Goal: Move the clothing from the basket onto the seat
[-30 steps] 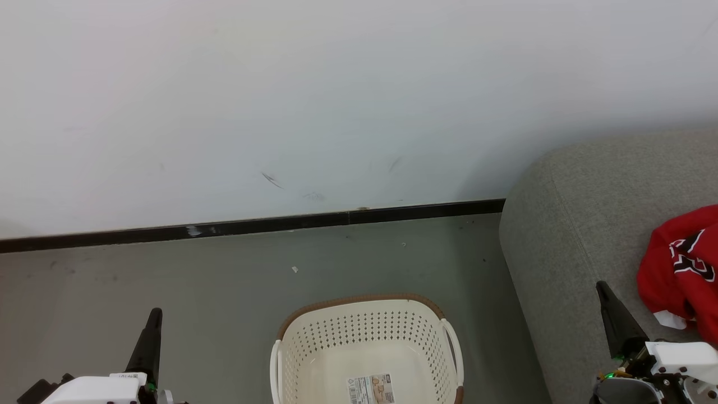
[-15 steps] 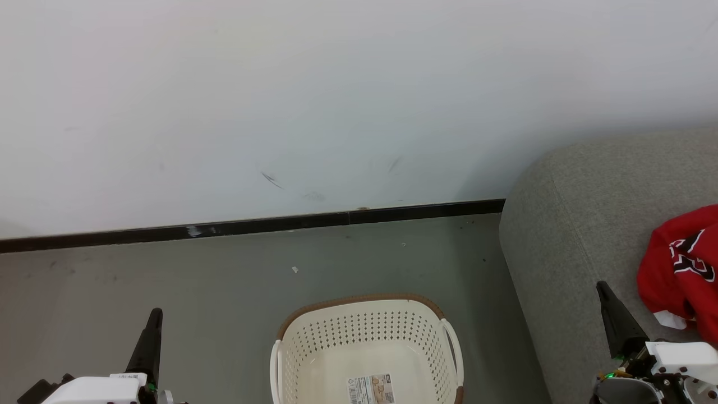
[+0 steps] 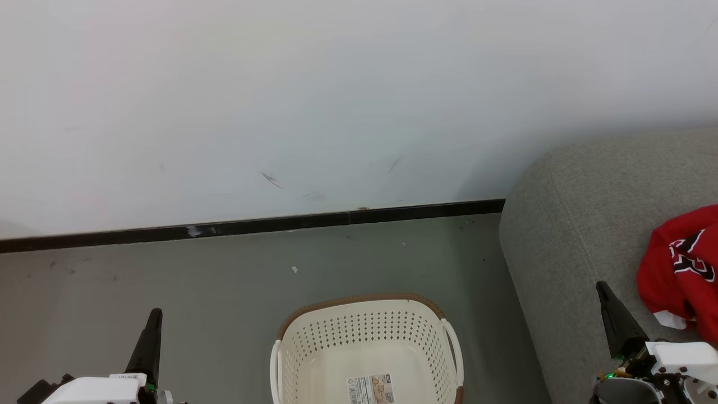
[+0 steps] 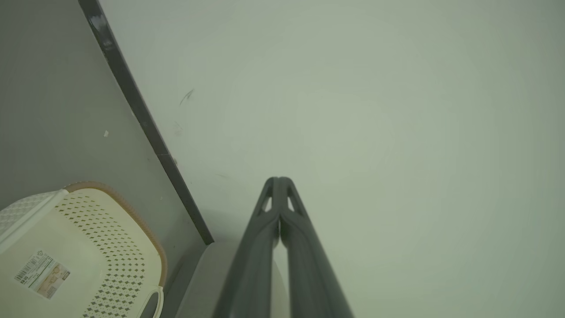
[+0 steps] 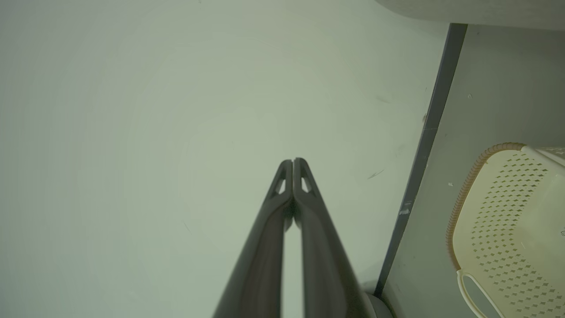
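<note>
The red clothing with black numerals lies bunched on the grey seat at the right edge of the head view. The cream basket with its brown rim stands on the floor at bottom centre; nothing but a paper label lies inside, as the left wrist view and right wrist view also show. My left gripper is shut at the lower left, left of the basket, its tips together. Over the seat's front my right gripper is shut, holding nothing.
A pale wall with a black baseboard runs behind the basket. Grey floor lies between wall and basket. The seat's rounded corner stands close to the right of the basket.
</note>
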`<state>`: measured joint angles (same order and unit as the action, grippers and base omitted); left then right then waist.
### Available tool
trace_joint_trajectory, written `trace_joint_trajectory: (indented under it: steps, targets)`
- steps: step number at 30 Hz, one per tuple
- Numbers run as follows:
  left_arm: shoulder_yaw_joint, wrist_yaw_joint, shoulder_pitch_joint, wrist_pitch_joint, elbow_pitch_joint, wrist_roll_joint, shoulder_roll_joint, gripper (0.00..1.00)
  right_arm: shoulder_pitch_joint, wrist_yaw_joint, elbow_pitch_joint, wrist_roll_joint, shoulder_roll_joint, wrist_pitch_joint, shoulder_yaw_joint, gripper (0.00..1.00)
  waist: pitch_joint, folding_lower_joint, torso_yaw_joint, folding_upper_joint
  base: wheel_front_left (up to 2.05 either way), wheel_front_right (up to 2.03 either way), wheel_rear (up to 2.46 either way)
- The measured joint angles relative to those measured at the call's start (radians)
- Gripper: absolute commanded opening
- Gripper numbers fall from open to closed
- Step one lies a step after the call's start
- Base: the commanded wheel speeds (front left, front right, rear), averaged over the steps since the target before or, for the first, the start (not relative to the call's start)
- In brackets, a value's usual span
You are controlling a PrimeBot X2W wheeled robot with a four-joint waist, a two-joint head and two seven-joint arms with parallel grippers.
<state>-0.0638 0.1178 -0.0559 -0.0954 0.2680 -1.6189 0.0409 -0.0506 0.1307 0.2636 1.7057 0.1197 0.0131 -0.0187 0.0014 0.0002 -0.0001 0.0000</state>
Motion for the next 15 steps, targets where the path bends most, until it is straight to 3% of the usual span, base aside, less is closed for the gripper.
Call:
trace_joint_trajectory:
  steps: [15]
  targets:
    - [-0.001, 0.0, 0.0, 0.0, 0.002, 0.0, 0.0, 0.0, 0.0, 0.0, 0.0, 0.0, -0.002, 0.0, -0.001, 0.0, 0.0, 0.0, 0.0, 0.0, 0.0, 0.0, 0.0]
